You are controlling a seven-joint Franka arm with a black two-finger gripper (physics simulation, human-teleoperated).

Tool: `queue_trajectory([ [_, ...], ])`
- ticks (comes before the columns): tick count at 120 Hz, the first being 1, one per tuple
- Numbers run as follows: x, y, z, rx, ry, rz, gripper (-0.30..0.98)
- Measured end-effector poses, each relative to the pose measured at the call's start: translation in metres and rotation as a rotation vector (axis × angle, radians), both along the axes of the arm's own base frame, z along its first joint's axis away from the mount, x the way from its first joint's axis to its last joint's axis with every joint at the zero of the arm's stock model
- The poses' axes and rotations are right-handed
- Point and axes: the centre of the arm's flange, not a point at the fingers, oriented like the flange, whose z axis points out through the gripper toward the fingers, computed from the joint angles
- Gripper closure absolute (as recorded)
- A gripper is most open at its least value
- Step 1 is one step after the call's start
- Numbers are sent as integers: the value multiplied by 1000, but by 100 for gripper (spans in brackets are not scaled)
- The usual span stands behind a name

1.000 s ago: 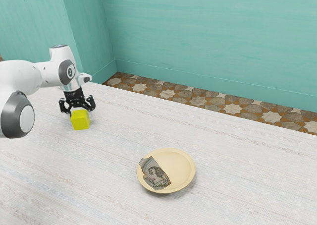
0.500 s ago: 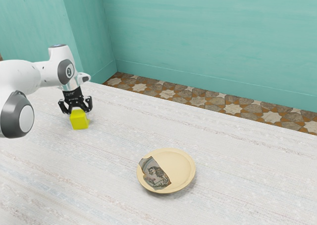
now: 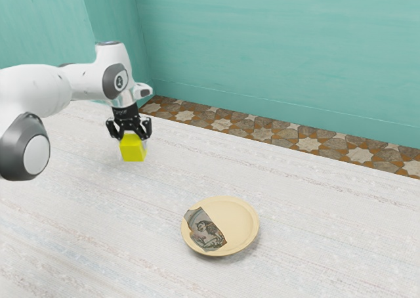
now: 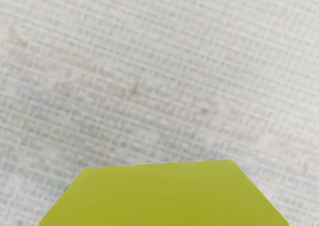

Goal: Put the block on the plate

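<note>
Block (image 3: 133,149) has moved nearer plate (image 3: 243,222); plain yellow, flat-faced, straight-edged.

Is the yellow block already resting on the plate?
No, the yellow block is at the gripper, well apart from the plate.

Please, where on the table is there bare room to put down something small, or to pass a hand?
Bare table lies between the block and the plate, and from the plate to the exterior view's right, toward the patterned floor. The plate is bare beside the printed scrap. Crowded: around the pincer, shut on the block.
</note>
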Motion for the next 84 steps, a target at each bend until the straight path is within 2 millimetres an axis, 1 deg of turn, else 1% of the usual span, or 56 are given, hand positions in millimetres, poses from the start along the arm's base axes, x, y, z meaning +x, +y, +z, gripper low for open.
queue_trajectory([
  [6,-1,-26,5,4,6,-33,28],
  [10,-2,-40,6,7,11,-51,28],
  [27,1,-85,7,16,18,-107,28],
  [37,3,-118,7,19,19,-147,28],
  [51,2,-159,11,21,15,-191,29],
  [67,-8,-200,12,19,24,-230,28],
  [77,-16,-220,17,17,23,-245,28],
  [84,-21,-233,17,16,26,-254,28],
])
